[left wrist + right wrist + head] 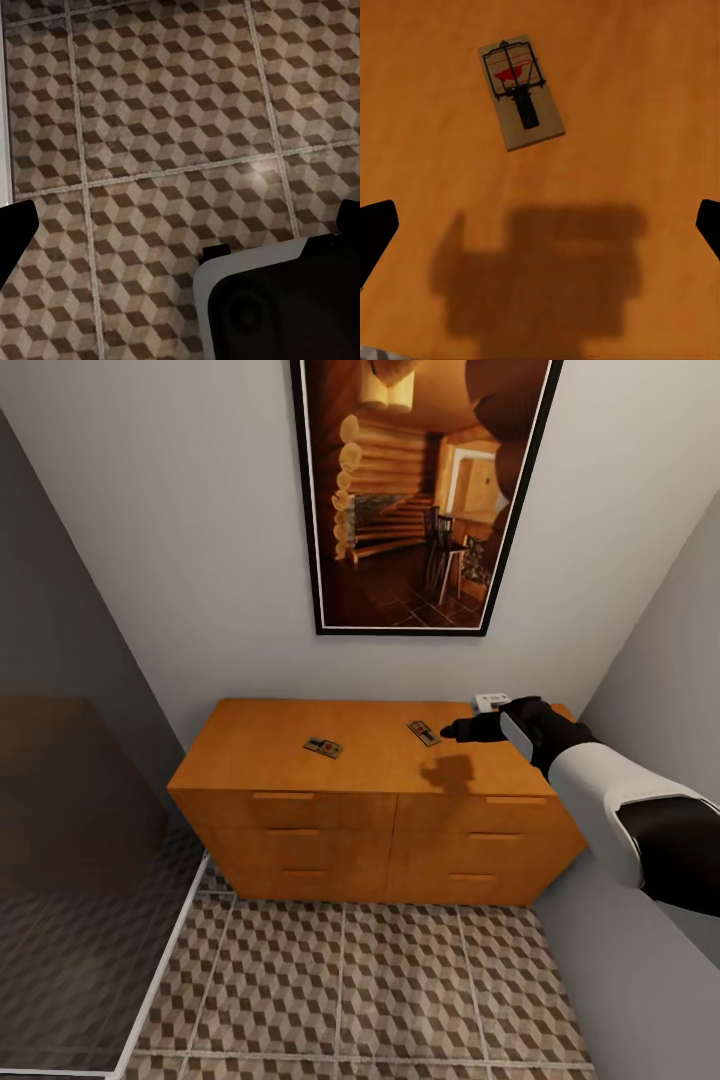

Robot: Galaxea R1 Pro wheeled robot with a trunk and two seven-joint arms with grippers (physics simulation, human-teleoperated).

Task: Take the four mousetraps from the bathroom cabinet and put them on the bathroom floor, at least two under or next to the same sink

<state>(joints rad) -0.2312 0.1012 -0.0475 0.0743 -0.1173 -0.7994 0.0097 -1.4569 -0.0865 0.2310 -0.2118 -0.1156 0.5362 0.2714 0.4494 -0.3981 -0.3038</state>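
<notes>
Two mousetraps lie flat on the cabinet (300, 745) top, well apart from each other: the left trap (323, 747) near the middle of the wood and the right trap (424, 732) toward three o'clock of it. A small white thing (490, 702) sits at the back right corner; I cannot tell what it is. Any other traps I cannot pick out from here.

The right hand (452, 732) hovers over the top, its tips just beside the right trap at that trap's three o'clock, throwing a shadow on the wood below. From its own camera the right trap (521, 91) lies ahead of the hand (540, 229), angled, with its wire bar and red mark facing up. The fingers (375, 232) show only as dark tips at either edge, so the hand is spread wide and holds nothing.

The left hand (180, 225) hangs low over the floor (165, 112), also spread wide and empty.

By my reckoning this is the reach for a trap, with no trap set down on the tiles I can see. The next move calls for pushing the hand on until the board sits between the fingers, turning the wrist to match its slant, then dropping low, since so thin a board gives little edge to pinch.
</notes>
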